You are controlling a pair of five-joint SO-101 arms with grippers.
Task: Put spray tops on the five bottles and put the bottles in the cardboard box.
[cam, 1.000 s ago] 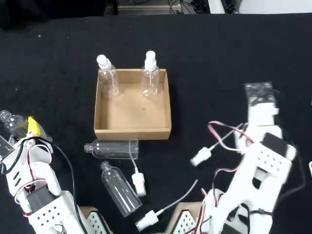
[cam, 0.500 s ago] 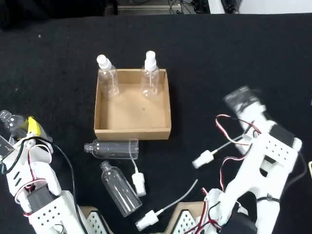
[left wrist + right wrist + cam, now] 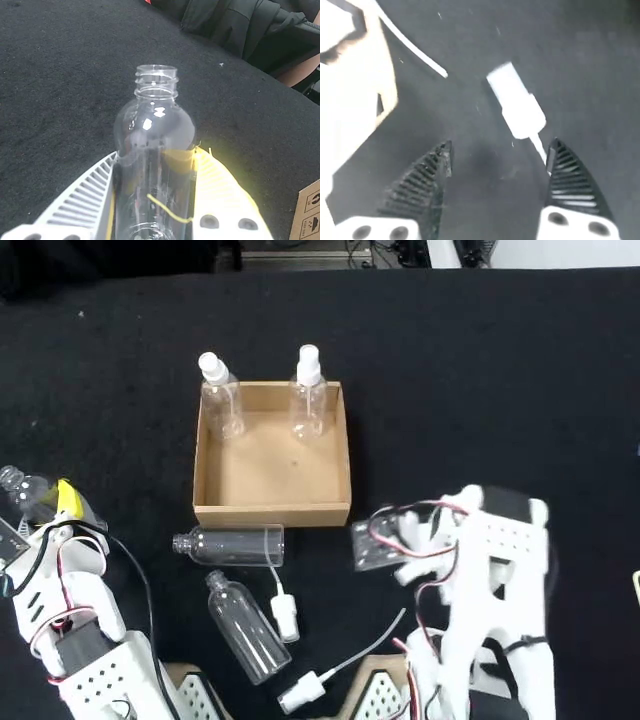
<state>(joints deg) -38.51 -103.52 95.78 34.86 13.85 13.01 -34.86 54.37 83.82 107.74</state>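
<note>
Right wrist view: the right gripper (image 3: 500,146) spreads its fingers (image 3: 432,175) wide, a loose spray top (image 3: 515,105) lying just ahead of them. High view: that arm has shifted a little left and down, near the cardboard box (image 3: 272,512), so a pick-up looks close. Left wrist view: the left gripper (image 3: 157,152) clamps an uncapped bottle (image 3: 155,110), ready for capping.

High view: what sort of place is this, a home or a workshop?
Probably a robotics lab or test bench, not a home. The white left arm and right arm, wires exposed, stand at a table covered in black cloth, with a cardboard box and loose bottles laid out.
</note>
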